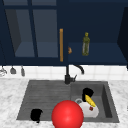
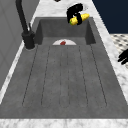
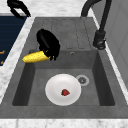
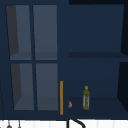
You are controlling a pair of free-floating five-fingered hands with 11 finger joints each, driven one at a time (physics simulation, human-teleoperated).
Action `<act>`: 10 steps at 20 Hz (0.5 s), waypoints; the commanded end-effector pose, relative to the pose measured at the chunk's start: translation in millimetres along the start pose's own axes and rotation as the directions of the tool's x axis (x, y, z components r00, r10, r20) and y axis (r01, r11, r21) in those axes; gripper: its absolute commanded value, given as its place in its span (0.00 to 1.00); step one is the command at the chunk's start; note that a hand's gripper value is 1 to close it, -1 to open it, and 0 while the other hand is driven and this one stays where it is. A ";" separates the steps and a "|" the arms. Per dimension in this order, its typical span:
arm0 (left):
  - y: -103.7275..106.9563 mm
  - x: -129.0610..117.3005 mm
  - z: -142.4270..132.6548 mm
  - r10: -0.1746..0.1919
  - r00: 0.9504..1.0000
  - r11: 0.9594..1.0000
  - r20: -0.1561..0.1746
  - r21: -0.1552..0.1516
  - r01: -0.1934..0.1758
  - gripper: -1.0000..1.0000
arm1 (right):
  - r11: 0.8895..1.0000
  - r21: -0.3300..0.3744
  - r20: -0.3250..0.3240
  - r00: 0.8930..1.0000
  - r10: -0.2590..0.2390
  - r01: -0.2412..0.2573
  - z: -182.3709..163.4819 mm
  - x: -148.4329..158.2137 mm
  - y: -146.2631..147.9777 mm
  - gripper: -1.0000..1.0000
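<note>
I have the right hand [image 1: 87, 93] curled round a yellow corn cob [image 1: 89, 100], gripping it at one end so the rest of the cob sticks out past the fingers; from the right side view the right hand [image 3: 48, 45] hangs above the basin's wall beside the draining board, with the corn cob [image 3: 35, 57] pointing out toward the front rim of the sink [image 3: 37, 21]. Below it, on the basin floor, I see a white plate [image 3: 56, 92] lying flat with a small red piece [image 3: 65, 92] on it, just beside the drain [image 3: 82, 80]. The cob is clear of the plate, held in the air above it. My left hand [image 1: 36, 115] hangs near the front left corner of the sink, over the ribbed draining board's front edge, its fingers loosely spread and holding nothing; in the left side view it shows at the front edge of the bench [image 2: 113, 56]. A black tap [image 1: 68, 75] stands at the back rim of the sink, between the board and the basin. In the open wall cabinet above, an olive-green bottle [image 4: 86, 98] stands upright on the lower shelf [image 4: 105, 103].
</note>
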 end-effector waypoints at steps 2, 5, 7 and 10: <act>0.0 0.0 0.0 0.000 1.000 1.000 0.000 0.000 0.000 0.50 | 0.997 -0.070 0.080 0.996 0.042 -0.036 23.1 -14.3 -26.1 1.00; 0.0 0.0 0.0 0.000 1.000 1.000 0.000 0.000 0.000 0.50 | 0.997 -0.068 0.114 0.993 0.041 -0.033 36.6 -21.7 -40.8 1.00; 0.0 0.0 0.0 0.000 1.000 1.000 0.000 0.000 0.000 0.50 | 0.998 -0.063 0.130 0.991 0.039 -0.031 43.0 -26.3 -51.9 1.00; 0.0 0.0 0.0 0.000 1.000 1.000 0.000 0.000 0.000 0.50 | 0.998 -0.063 0.151 0.988 0.037 -0.027 53.5 -34.6 -68.0 1.00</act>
